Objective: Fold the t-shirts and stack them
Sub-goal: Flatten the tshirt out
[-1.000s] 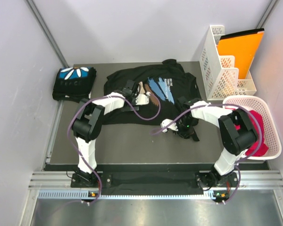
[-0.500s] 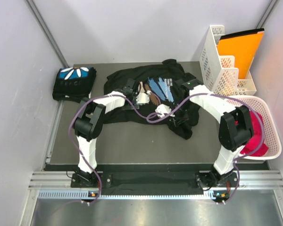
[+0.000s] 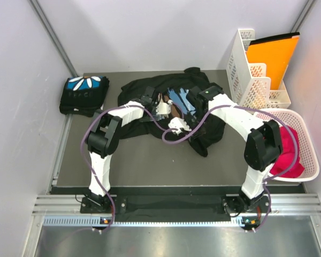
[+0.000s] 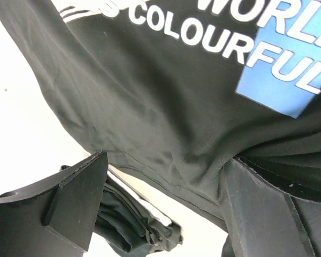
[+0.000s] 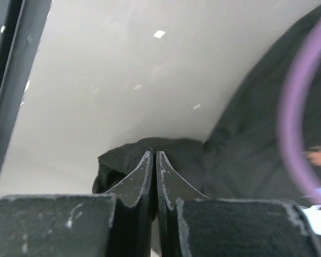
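Observation:
A black t-shirt (image 3: pixel 138 89) with a blue and tan print lies rumpled on the middle of the dark table (image 3: pixel 144 160). My right gripper (image 3: pixel 183 128) is shut on a black fold of it (image 5: pixel 125 155), holding that part up over the print. My left gripper (image 3: pixel 160 109) stands open over the shirt's chest, and in the left wrist view the hem (image 4: pixel 166 176) runs between its fingers under the white lettering. A second t-shirt (image 3: pixel 84 93), folded, with a blue and white petal print, lies at the back left.
At the back right stands a white rack (image 3: pixel 245 69) holding an orange folder (image 3: pixel 270 56). A white basket (image 3: pixel 308 160) with red cloth (image 3: pixel 290 155) sits at the right edge. Pale walls close in on both sides and the back.
My right gripper has swung up and to the left, dragging the shirt's lower right part over the print. The left arm has stayed in place, still open.

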### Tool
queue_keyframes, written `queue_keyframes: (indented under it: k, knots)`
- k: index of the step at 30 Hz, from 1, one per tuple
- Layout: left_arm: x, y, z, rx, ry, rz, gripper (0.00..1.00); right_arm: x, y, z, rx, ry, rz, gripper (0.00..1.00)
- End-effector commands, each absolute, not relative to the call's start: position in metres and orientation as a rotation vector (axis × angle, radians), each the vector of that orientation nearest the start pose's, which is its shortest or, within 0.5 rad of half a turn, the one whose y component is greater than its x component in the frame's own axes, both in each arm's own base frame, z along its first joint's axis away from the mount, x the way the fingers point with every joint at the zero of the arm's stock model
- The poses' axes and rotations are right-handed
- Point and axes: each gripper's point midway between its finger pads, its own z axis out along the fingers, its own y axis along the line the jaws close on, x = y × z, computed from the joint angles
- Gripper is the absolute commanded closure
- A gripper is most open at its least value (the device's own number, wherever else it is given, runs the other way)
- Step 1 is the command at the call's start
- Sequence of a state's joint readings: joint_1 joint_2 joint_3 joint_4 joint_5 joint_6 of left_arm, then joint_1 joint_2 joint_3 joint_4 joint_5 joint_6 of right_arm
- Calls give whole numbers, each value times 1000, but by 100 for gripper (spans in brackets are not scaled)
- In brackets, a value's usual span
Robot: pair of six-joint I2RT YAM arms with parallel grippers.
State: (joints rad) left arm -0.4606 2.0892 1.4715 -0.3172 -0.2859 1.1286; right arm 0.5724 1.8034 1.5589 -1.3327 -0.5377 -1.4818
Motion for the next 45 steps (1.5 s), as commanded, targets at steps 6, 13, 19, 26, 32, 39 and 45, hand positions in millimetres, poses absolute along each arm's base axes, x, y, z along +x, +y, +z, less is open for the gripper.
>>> queue_keyframes:
  k: [6, 13, 19, 26, 32, 39, 45]
  knots:
    - [507, -165, 44, 1779, 1832, 567, 7, 213, 265, 142, -2476, 1337, 865, 65]
    - [511, -168, 50, 1782, 1811, 573, 7, 211, 258, 143, -2474, 1379, 801, 39]
    - [511, -167, 58, 1771, 1801, 584, 7, 233, 229, 134, -2311, 1602, 586, 46]
    - [508, -164, 62, 1764, 1801, 595, 7, 197, 174, 83, -2249, 1884, 659, 55]
    - [508, -164, 65, 1760, 1797, 614, 7, 206, 175, 64, -2228, 1811, 515, 54]
    - [508, -166, 68, 1765, 1787, 631, 7, 212, 188, 51, -2257, 1739, 497, 56]
    - [505, -163, 68, 1764, 1796, 640, 7, 206, 199, 43, -2292, 1714, 544, 56]
